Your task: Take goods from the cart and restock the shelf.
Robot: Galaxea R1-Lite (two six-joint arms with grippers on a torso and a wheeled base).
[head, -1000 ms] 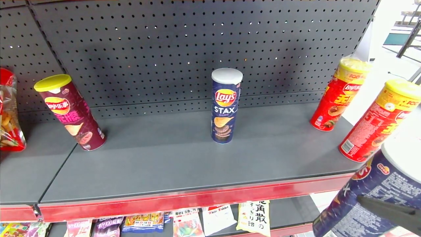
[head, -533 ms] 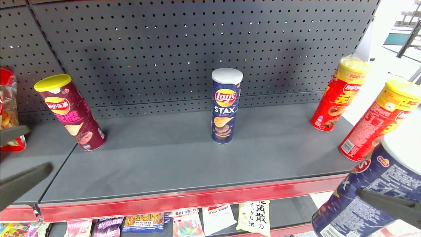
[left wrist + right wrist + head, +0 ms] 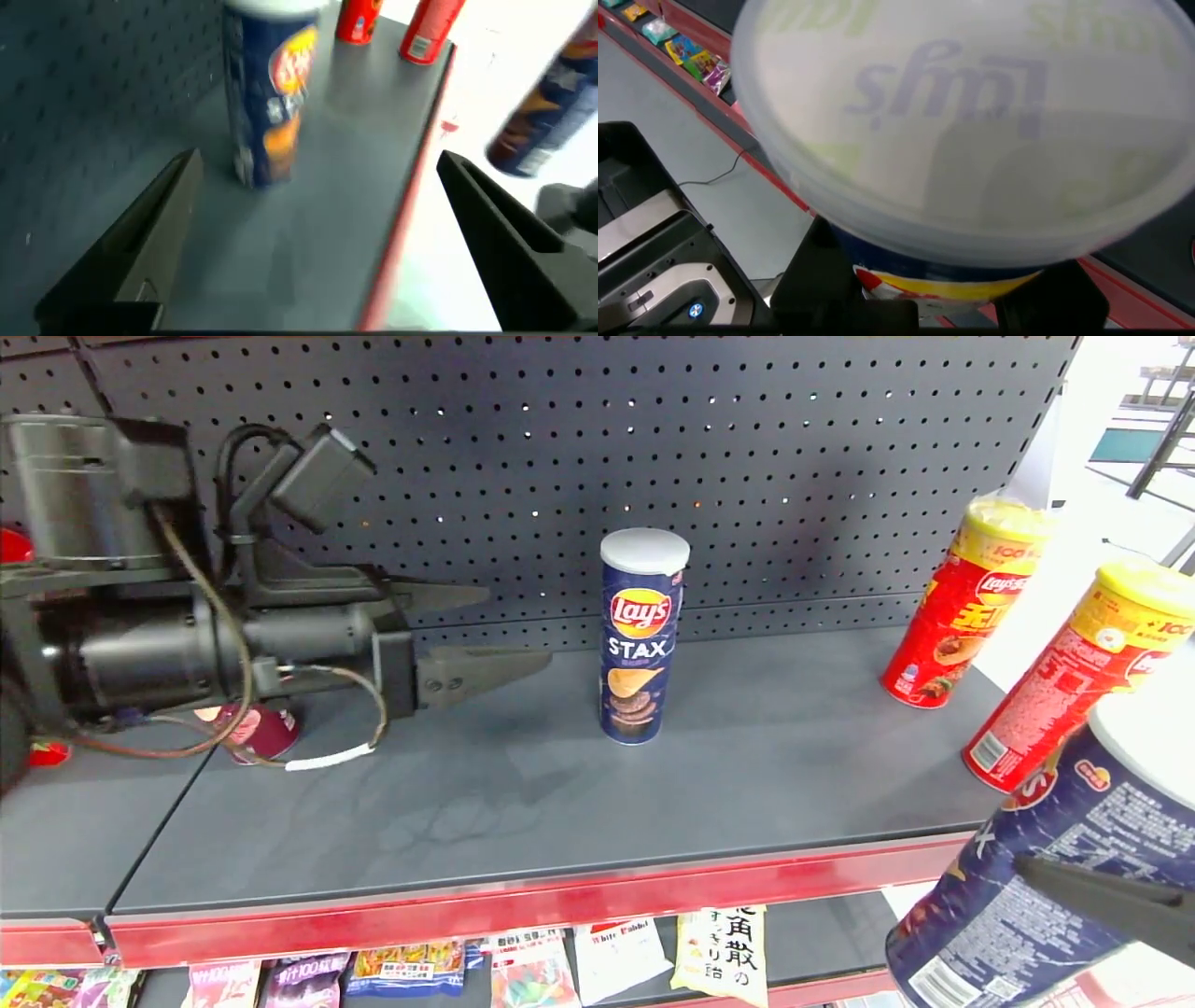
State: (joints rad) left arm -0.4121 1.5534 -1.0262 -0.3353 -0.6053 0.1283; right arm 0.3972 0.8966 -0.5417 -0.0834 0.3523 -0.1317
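Left tool (image 3: 513,627), spread wide and empty, above the shelf (image 3: 523,803), facing the standing can (image 3: 639,635). Right tool (image 3: 1046,882) clamps a second can (image 3: 1111,821) off the shelf's front right corner; right wrist view shows its lid (image 3: 971,121).

- A shop is indicated by a grey shelf (image 3: 560,803) with a pegboard back (image 3: 560,448) and a red front rail (image 3: 523,896).
- On it chip cans (image 3: 640,635) are displayed, with snack packets (image 3: 411,966) below.
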